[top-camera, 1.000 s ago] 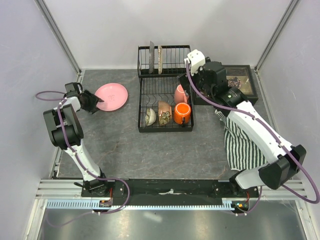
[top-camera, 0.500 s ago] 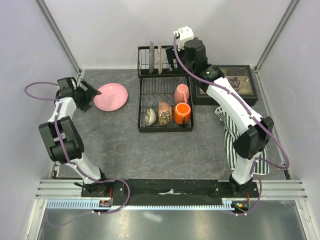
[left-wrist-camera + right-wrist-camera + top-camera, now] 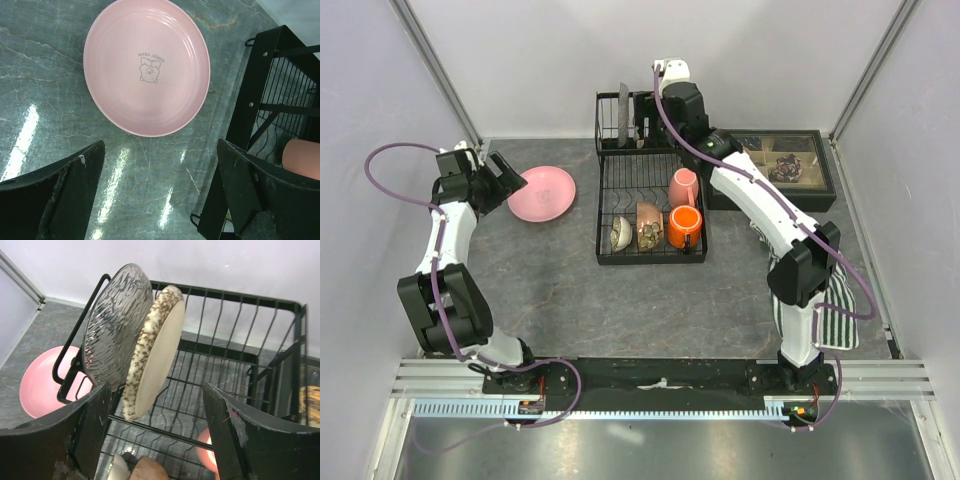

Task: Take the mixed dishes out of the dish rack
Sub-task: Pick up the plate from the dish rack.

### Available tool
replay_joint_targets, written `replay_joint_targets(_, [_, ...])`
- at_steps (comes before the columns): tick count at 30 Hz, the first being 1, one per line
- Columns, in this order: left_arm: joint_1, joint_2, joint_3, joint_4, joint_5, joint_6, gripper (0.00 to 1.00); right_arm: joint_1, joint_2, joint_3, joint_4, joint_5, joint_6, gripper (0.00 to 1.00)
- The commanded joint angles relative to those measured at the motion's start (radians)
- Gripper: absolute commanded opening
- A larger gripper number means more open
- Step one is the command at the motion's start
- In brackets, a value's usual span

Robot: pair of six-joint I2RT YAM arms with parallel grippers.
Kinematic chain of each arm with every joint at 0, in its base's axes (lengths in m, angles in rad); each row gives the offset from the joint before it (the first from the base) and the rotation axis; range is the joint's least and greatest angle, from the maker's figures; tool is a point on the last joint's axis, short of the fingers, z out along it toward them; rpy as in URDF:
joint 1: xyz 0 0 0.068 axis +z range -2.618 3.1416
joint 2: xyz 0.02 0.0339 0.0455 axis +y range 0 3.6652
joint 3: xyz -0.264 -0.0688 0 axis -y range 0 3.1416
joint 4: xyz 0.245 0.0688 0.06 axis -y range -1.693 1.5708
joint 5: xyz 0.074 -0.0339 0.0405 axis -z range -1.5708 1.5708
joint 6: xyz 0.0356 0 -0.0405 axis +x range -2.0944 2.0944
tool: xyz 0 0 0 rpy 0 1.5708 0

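Left gripper (image 3: 161,150) has its two fingers spread wide, with nothing between them. It hangs over the table (image 3: 45,75). In its own camera, the pink plate (image 3: 147,67) lies flat on the table at 12 o'clock of the fingers. Seen from the top, this plate sits at 9 o'clock of the dish rack (image 3: 599,210), a little apart from it.

The right gripper (image 3: 156,390) reaches over the tall back part of the rack. Its fingers are spread too and hold nothing. Two plates stand on edge there, close side by side: a speckled plate (image 3: 157,355), and a grey wavy plate (image 3: 112,325) at its 9 o'clock.

In the low basket, the pink mug (image 3: 682,187) and the orange mug (image 3: 684,226) sit on the 3 o'clock side. The brown bowl (image 3: 649,226) and the small pale bowl (image 3: 619,236) are at 9 o'clock of the orange mug.
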Motion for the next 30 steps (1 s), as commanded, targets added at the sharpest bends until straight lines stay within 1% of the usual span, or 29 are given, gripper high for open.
replay_joint_targets(1, [-0.015, -0.067, -0.001, 0.002, -0.048, 0.075, 0.99, 0.019, 0.018, 0.049, 0.016, 0.013, 0.052, 0.8])
replay_joint_targets(10, [-0.024, -0.099, -0.022, 0.013, -0.076, 0.099, 0.99, 0.044, 0.083, 0.07, 0.034, 0.085, 0.018, 0.74])
replay_joint_targets(14, [-0.026, -0.119, -0.037, 0.034, -0.087, 0.101, 0.99, 0.044, 0.116, 0.087, 0.034, 0.094, 0.017, 0.72])
replay_joint_targets(23, [-0.039, -0.167, -0.063, 0.065, -0.113, 0.13, 0.99, 0.051, 0.173, 0.125, 0.044, 0.134, -0.009, 0.6])
replay_joint_targets(26, [-0.041, -0.184, -0.079, 0.077, -0.12, 0.138, 0.99, 0.051, 0.181, 0.132, 0.044, 0.135, -0.005, 0.54])
replay_joint_targets(27, [-0.042, -0.187, -0.082, 0.079, -0.12, 0.141, 0.99, 0.053, 0.182, 0.133, 0.044, 0.137, -0.006, 0.48])
replay_joint_targets(29, [-0.044, -0.193, -0.088, 0.085, -0.125, 0.142, 0.99, 0.056, 0.182, 0.133, 0.042, 0.142, -0.008, 0.42])
replay_joint_targets(30, [-0.044, -0.195, -0.091, 0.083, -0.123, 0.142, 0.99, 0.057, 0.179, 0.133, 0.042, 0.145, -0.006, 0.35])
